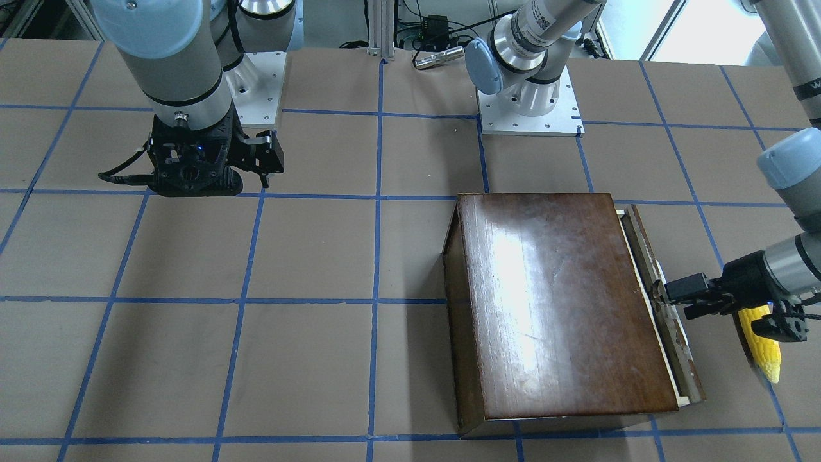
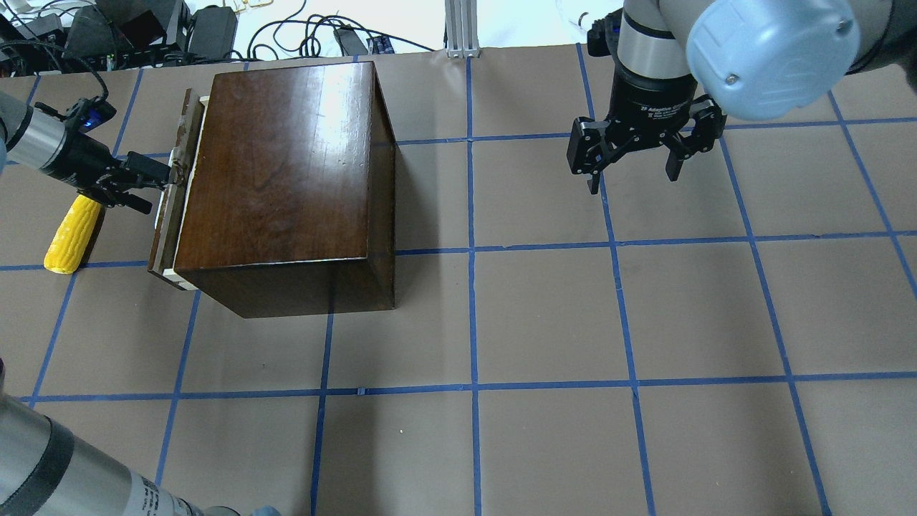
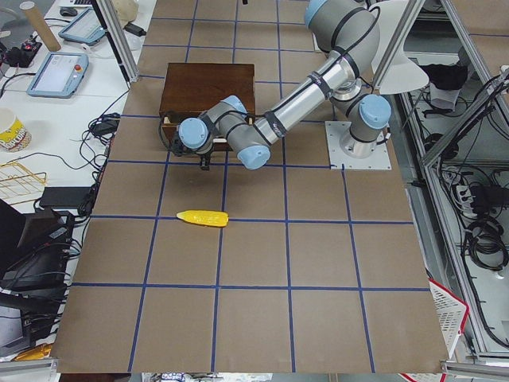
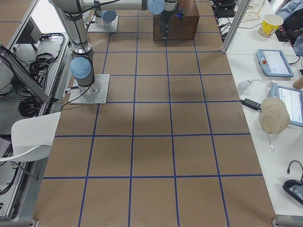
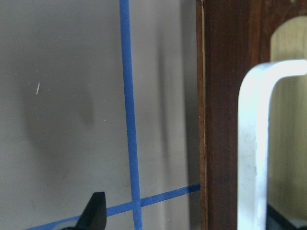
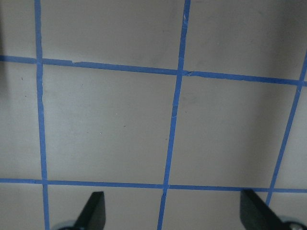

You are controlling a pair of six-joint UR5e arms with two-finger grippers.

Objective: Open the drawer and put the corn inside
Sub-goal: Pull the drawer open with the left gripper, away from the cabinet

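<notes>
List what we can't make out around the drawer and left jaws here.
- Drawer inside: overhead and front views, covered by the cabinet top; only a pale sliver shows.
- Left gripper on the handle: its wrist view shows parts of both fingers, the frame edge crops the rest; too small overhead.
- Corn, one end: front view, behind the left gripper.

Bright, even light from overhead. A white glare streak crosses the glossy box [image 1: 551,269]; soft shadows fall on the table [image 2: 544,315]. The left wrist view blurs the drawer [image 5: 223,120] and its pale handle [image 5: 253,143]. The front view's upper right corner is blown out.
</notes>
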